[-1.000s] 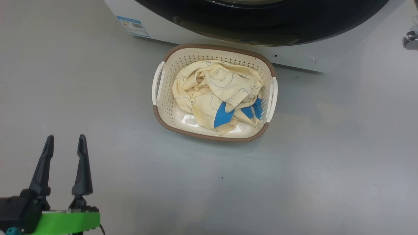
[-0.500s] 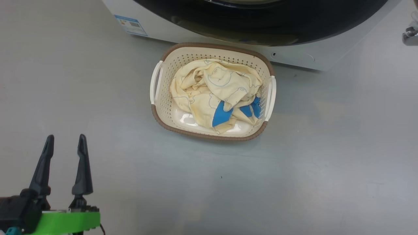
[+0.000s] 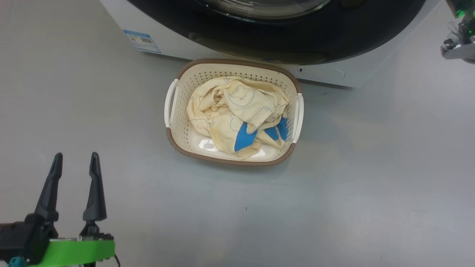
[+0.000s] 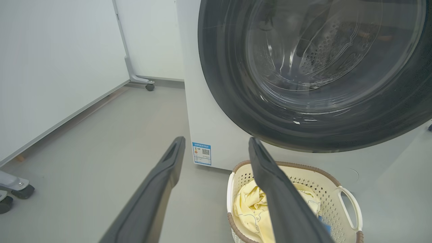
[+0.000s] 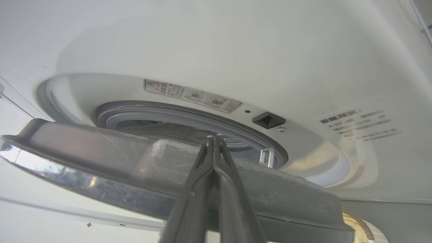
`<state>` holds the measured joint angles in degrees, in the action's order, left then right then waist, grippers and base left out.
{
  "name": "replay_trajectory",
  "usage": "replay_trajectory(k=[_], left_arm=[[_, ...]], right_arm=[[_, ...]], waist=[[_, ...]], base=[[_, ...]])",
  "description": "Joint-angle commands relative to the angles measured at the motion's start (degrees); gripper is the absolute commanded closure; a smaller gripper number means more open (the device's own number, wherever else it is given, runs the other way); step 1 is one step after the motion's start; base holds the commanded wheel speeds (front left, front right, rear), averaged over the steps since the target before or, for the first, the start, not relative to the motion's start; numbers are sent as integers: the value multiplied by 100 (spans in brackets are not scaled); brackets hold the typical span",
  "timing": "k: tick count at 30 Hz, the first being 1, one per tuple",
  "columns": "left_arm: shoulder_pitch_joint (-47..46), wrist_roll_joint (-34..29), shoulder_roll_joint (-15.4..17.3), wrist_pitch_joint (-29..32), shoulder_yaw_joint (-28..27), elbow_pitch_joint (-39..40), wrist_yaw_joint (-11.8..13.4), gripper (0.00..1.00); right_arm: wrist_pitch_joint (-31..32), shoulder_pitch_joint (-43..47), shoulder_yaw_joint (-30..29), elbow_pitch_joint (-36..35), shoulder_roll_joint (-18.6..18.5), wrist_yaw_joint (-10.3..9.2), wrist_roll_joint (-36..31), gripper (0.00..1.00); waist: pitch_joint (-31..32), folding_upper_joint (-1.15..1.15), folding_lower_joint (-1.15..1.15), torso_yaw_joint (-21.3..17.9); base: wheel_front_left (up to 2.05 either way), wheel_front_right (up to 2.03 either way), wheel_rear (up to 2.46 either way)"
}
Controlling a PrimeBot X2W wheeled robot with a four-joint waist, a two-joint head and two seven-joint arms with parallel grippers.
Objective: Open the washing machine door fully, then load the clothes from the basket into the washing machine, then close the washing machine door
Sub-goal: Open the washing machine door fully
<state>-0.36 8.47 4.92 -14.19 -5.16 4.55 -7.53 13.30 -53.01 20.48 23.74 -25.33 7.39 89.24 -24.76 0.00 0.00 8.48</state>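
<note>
Washing machine [image 4: 199, 101]: big white box at the far side of the grey floor [image 3: 334, 193]. A blue sticker [image 3: 142, 40] sits low on its front, at the left. The right wrist view shows the grey rubber ring [image 5: 189, 113] of the round opening, with a black lock socket [image 5: 268, 119] beside it.
Washing machine door [image 3: 297, 42]: wide glossy black rim with clear glass in the middle. It is ajar, not fully open: the right wrist view shows a gap between its inner side and the opening. In the head view its lower rim comes just to the far edge of the basket.
Basket [image 3: 230, 161]: cream, perforated, with a brown rim and white side handles. It stands on the floor just in front of the machine and well apart from the left pincer.
Clothes [image 3: 237, 107]: pale yellow fabric with thin line drawings and blue patches [image 3: 243, 136], lying crumpled inside the basket.
Left pincer [image 3: 75, 155]: released, with the two fingers spread wide. It holds nothing and touches nothing, hovers over the floor at the lower left of the head view, and points toward the machine.
Right pincer [image 5: 213, 138]: clenched, the fingers pressed together with nothing between them. They lie across the grey inner edge of the door, with the tips at the gap near the rubber ring. I cannot tell whether they touch the door.
</note>
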Motion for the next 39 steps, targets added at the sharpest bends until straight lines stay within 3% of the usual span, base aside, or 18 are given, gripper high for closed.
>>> replay_trajectory(k=[1,39], left_arm=[[-104,-39,87,-81,-181,139,4,0],[-197,1,114,-81,-35,43,4,0]], right_arm=[[72,65,86,-282,91,10,13,100],[325,322,435,-413,286,10,84,100]], waist=[[47,0,0,-42],[236,0,0,60]], base=[[0,0,0],[0,0,0]])
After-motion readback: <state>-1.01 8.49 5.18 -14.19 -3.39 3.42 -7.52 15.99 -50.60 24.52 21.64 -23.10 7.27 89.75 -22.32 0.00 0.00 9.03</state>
